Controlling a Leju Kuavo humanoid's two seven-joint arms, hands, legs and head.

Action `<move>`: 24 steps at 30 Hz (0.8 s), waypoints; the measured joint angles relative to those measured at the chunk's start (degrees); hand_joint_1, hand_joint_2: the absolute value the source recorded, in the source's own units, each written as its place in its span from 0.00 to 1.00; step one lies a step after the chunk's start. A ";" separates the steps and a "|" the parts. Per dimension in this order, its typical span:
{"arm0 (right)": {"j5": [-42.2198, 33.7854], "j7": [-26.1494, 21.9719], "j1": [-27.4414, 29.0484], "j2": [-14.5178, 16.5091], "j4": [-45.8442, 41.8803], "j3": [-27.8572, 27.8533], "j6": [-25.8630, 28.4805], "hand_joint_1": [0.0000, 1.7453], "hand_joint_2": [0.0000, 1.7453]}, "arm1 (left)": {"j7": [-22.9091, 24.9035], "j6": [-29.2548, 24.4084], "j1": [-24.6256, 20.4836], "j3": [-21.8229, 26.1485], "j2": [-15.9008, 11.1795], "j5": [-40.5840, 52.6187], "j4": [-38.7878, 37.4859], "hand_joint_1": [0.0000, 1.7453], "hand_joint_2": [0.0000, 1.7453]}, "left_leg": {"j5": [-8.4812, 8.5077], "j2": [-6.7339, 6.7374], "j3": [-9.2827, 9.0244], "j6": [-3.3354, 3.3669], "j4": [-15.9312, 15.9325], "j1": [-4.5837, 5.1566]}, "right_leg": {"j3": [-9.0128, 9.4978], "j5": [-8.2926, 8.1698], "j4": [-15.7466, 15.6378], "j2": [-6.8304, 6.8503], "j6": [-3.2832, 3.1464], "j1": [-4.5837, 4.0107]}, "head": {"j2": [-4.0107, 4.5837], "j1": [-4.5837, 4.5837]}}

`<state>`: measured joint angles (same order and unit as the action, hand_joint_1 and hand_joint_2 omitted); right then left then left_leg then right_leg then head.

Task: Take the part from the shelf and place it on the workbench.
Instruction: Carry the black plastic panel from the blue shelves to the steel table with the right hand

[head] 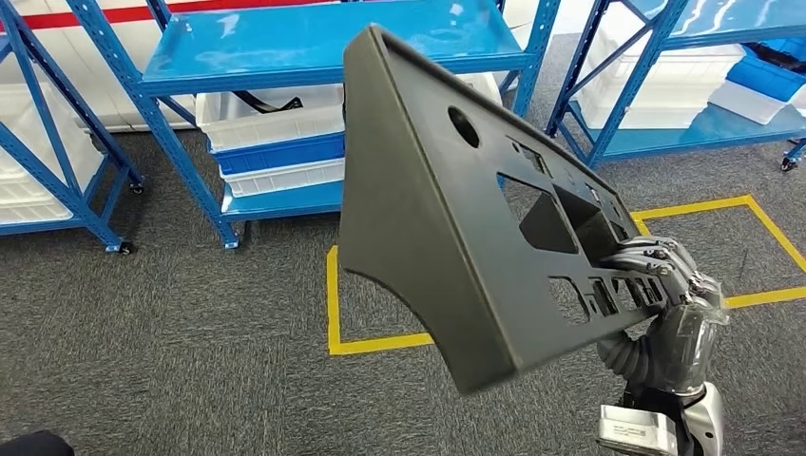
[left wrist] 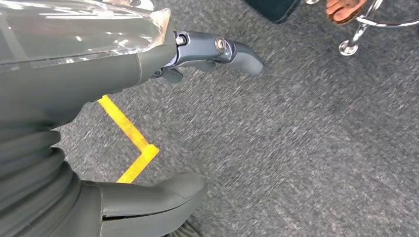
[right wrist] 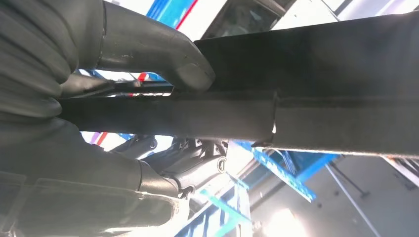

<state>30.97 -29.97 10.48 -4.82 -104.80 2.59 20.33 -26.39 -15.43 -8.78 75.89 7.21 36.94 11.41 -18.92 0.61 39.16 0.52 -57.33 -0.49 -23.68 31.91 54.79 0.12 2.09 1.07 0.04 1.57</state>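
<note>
A large dark grey plastic panel [head: 447,209] with a round hole and several rectangular cut-outs is held up in the air in the head view, tilted, in front of the blue shelves. My right hand [head: 665,285] grips its lower right edge, fingers hooked over the rim. In the right wrist view the thumb [right wrist: 163,54] presses on one face of the panel's edge [right wrist: 296,118] and the fingers [right wrist: 192,165] clamp the other. My left hand [left wrist: 148,118] hangs over the grey carpet with thumb and fingers apart, holding nothing.
Blue steel shelf racks [head: 314,47] stand behind, with white and blue bins [head: 276,142] on the lower level. Yellow tape squares [head: 335,313] mark the grey carpet. A chrome stool base [left wrist: 365,29] and a person's sandalled foot [left wrist: 346,9] are near my left hand.
</note>
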 joint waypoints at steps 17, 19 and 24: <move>2.89 2.09 -0.70 2.52 0.06 0.25 -0.05 0.99 1.00 | -0.30 -0.53 -0.03 0.32 0.17 -0.04 0.09 0.00 1.00 | -9.51 -0.45 -8.32 2.16 -0.34 -0.25 | -12.75 -4.37 6.63 0.60 0.69 -0.26 | 0.00 0.05; 2.90 2.04 -1.14 2.59 0.20 0.27 -0.38 0.99 1.00 | -0.35 -0.60 -0.01 0.36 0.13 -0.23 0.16 0.00 1.00 | -7.94 -0.19 -6.45 2.73 -0.38 -0.05 | -14.50 0.88 13.22 0.40 -0.10 -0.22 | 0.00 0.11; 3.06 2.13 -2.71 2.93 0.85 0.31 -0.91 0.99 1.00 | -0.50 -0.65 -0.01 0.37 0.26 -0.23 0.17 0.00 1.00 | -3.95 0.00 -1.62 2.34 -0.50 0.24 | -9.60 -1.47 16.09 0.19 1.83 -0.31 | 0.00 0.13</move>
<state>34.03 -27.83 7.77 -1.90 -103.95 2.90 19.43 -26.89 -16.08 -8.79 76.26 7.46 36.71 11.58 -22.87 0.62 37.54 2.86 -57.83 -0.25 -33.28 30.43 70.88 0.31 3.92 0.76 0.04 1.70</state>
